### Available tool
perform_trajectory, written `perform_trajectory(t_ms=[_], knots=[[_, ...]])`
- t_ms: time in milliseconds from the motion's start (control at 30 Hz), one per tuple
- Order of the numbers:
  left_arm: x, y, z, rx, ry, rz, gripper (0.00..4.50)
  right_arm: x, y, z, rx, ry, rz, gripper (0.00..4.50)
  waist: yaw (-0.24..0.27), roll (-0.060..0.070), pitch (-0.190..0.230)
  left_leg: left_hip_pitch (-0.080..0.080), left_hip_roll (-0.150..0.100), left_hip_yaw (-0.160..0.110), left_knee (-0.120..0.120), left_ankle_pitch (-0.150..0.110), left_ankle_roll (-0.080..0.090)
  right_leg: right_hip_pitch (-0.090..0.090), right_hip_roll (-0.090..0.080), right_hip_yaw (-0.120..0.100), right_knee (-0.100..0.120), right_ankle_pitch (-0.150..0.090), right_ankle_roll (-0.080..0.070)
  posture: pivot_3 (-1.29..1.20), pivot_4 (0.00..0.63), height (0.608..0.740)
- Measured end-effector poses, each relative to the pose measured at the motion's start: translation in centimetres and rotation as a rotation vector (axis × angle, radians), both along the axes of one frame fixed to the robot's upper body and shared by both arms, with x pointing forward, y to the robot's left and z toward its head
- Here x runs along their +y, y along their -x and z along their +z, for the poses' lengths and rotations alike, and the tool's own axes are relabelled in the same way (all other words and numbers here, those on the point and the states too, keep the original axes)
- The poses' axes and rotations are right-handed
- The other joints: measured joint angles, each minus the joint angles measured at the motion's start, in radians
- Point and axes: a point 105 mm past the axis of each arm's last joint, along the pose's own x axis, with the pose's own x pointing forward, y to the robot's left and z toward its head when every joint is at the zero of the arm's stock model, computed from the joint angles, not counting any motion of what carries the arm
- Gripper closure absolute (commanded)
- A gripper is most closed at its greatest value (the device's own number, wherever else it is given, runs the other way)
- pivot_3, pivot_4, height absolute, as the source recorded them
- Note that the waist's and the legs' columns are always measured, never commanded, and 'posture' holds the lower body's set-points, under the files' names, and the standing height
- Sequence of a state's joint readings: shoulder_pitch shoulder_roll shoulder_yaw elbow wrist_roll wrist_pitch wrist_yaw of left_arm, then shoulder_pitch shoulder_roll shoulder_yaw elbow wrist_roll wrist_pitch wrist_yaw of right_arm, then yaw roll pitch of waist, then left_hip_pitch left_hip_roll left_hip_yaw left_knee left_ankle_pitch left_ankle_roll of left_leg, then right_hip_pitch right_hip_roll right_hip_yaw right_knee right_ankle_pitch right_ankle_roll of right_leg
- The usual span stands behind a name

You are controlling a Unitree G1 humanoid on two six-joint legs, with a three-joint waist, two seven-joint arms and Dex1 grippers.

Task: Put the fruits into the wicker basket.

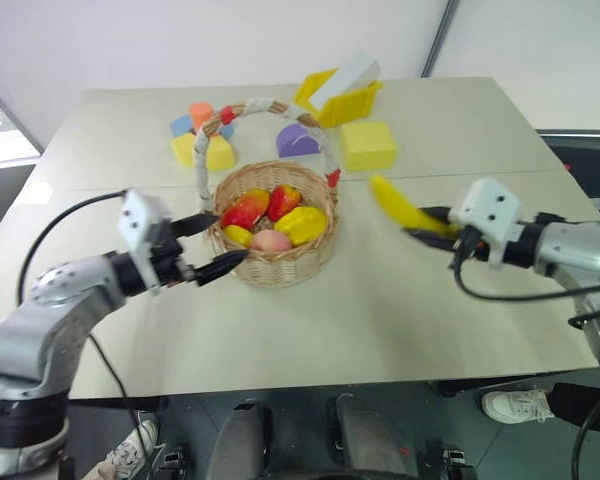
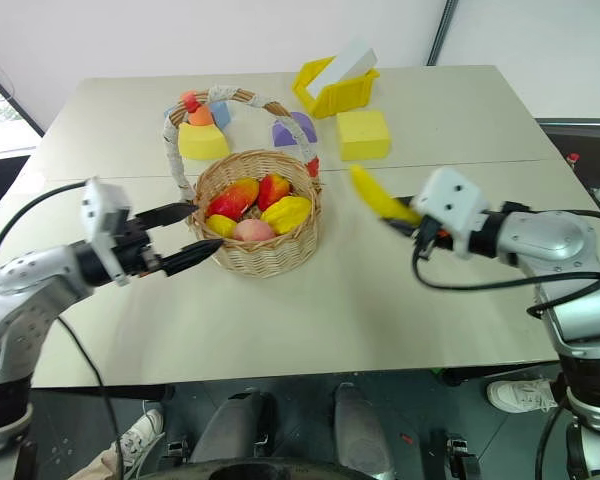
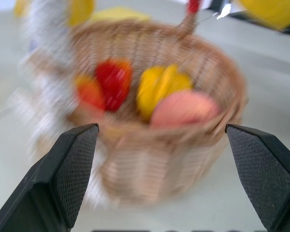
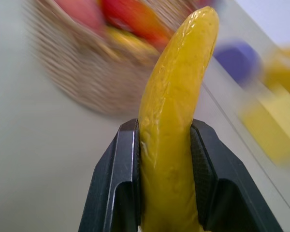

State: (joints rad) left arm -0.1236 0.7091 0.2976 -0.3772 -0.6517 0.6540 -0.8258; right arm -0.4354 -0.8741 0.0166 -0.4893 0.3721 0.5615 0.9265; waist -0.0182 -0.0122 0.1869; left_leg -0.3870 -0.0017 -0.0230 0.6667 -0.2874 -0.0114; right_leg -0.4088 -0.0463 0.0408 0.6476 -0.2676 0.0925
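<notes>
Both grippers hang over the table's near half. Left gripper point(image 1: 208, 246), fingers spread wide and empty, sits at nine o'clock of the wicker basket point(image 1: 280, 262), which holds the peach point(image 1: 271, 241). Right gripper point(image 1: 427, 223), at three o'clock, clamps the banana point(image 4: 176, 121), clear of the basket.

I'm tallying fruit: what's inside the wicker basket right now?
In the wicker basket: a pink peach, two red-orange fruits and yellow fruits. Anything beneath them is covered.
</notes>
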Motion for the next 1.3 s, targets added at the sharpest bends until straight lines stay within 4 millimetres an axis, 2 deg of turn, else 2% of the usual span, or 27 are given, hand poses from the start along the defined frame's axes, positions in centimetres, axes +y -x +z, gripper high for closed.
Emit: perform_trajectory(t_ms=[133, 200, 400, 467, 500, 633, 733, 833, 1000, 1067, 1200, 1300], knots=[[-0.1, -0.1, 0.4, -0.024, -0.004, 0.001, 0.0, 5.4, -0.3, 0.3, 0.01, -0.038, 0.135, 3.72, 0.009, -0.001, 0.0, -0.002, -0.002, -0.002, 0.0, 0.0, -0.001, -0.001, -0.002, -0.001, 0.0, 0.0, 0.0, 0.0, 0.15, 0.74], [-0.3, 0.0, 0.8, -0.044, 0.002, 0.0, 0.0, 6.9, -1.1, 0.3, 0.02, -0.038, 0.14, 3.72, 0.007, -0.001, 0.0, -0.004, -0.002, -0.002, 0.0, 0.0, -0.001, -0.003, -0.003, -0.001, 0.0, 0.0, 0.0, 0.0, 0.15, 0.74], [-1.1, 1.0, 1.5, -0.083, 0.012, -0.031, 0.0, 10.0, -4.6, 0.5, 0.051, -0.066, 0.051, 3.72, -0.001, -0.001, 0.0, -0.008, -0.002, 0.0, -0.002, 0.001, -0.002, -0.011, -0.004, 0.0, 0.002, 0.0, 0.0, 0.0, 0.15, 0.74], [-1.2, 1.2, 1.5, -0.087, 0.013, -0.035, 0.0, 10.5, -5.6, 0.8, 0.044, -0.07, 0.022, 2.71, 0.0, -0.001, 0.0, -0.009, -0.002, 0.0, -0.002, 0.001, -0.003, -0.011, -0.004, 0.0, 0.002, 0.0, -0.001, 0.0, 0.15, 0.74], [-1.2, 1.2, 1.6, -0.088, 0.015, -0.033, 0.0, 10.4, -5.8, 0.7, 0.044, -0.067, 0.013, 2.43, 0.001, -0.001, 0.0, -0.009, -0.002, -0.001, -0.002, 0.001, -0.003, -0.011, -0.004, 0.0, 0.002, 0.0, -0.001, 0.0, 0.15, 0.74], [-1.0, 1.1, 1.7, -0.092, 0.019, -0.016, 0.0, 10.8, -6.2, 0.5, 0.044, -0.072, -0.001, 0.54, 0.002, -0.001, 0.0, -0.01, -0.003, 0.0, -0.002, 0.001, -0.003, -0.012, -0.004, 0.0, 0.002, 0.001, -0.001, 0.0, 0.15, 0.74], [-1.3, 1.1, 1.8, -0.096, 0.041, -0.014, 0.0, 10.6, -5.4, 1.6, 0.008, -0.085, 0.023, 0.54, 0.003, -0.001, 0.0, -0.013, -0.003, -0.001, -0.002, 0.001, -0.002, -0.016, -0.004, 0.0, 0.002, 0.001, -0.001, 0.0, 0.15, 0.74], [-2.2, 1.1, 1.4, -0.086, 0.058, -0.038, 0.0, 8.4, -3.5, 3.0, -0.047, -0.106, 0.051, 0.54, 0.008, -0.002, 0.0, -0.018, -0.003, -0.002, -0.001, 0.001, -0.002, -0.018, -0.005, -0.002, 0.002, 0.001, -0.001, 0.0, 0.15, 0.74], [-2.8, 1.0, 1.8, -0.096, 0.089, -0.058, 0.0, 4.0, -1.4, 1.6, 0.049, -0.185, 0.004, 0.54, 0.005, -0.002, -0.001, -0.018, -0.003, -0.002, -0.001, 0.001, -0.002, -0.018, -0.005, -0.002, 0.002, 0.001, -0.001, 0.0, 0.15, 0.74], [-3.1, 1.0, 1.8, -0.093, 0.091, -0.071, 0.0, 2.9, -1.7, 0.9, 0.084, -0.218, -0.058, 0.54, -0.003, -0.002, -0.001, -0.017, -0.003, -0.001, -0.001, 0.001, -0.002, -0.018, -0.004, 0.0, 0.003, 0.001, 0.0, 0.0, 0.15, 0.74], [-3.9, 0.8, 2.2, -0.107, 0.102, -0.104, 0.0, 3.9, -3.3, 0.7, 0.105, -0.368, -0.142, 0.54, -0.009, -0.002, -0.001, -0.013, 0.0, -0.001, -0.001, 0.003, -0.004, -0.018, 0.001, 0.001, 0.008, 0.001, -0.002, 0.0, 0.15, 0.74], [-4.1, 0.7, 2.3, -0.109, 0.114, -0.109, 0.0, 4.2, -5.7, 0.1, 0.132, -0.46, -0.256, 0.54, -0.009, -0.002, -0.001, -0.012, -0.001, -0.001, -0.001, 0.003, -0.005, -0.018, 0.001, 0.001, 0.009, 0.001, -0.002, 0.0, 0.15, 0.74]])
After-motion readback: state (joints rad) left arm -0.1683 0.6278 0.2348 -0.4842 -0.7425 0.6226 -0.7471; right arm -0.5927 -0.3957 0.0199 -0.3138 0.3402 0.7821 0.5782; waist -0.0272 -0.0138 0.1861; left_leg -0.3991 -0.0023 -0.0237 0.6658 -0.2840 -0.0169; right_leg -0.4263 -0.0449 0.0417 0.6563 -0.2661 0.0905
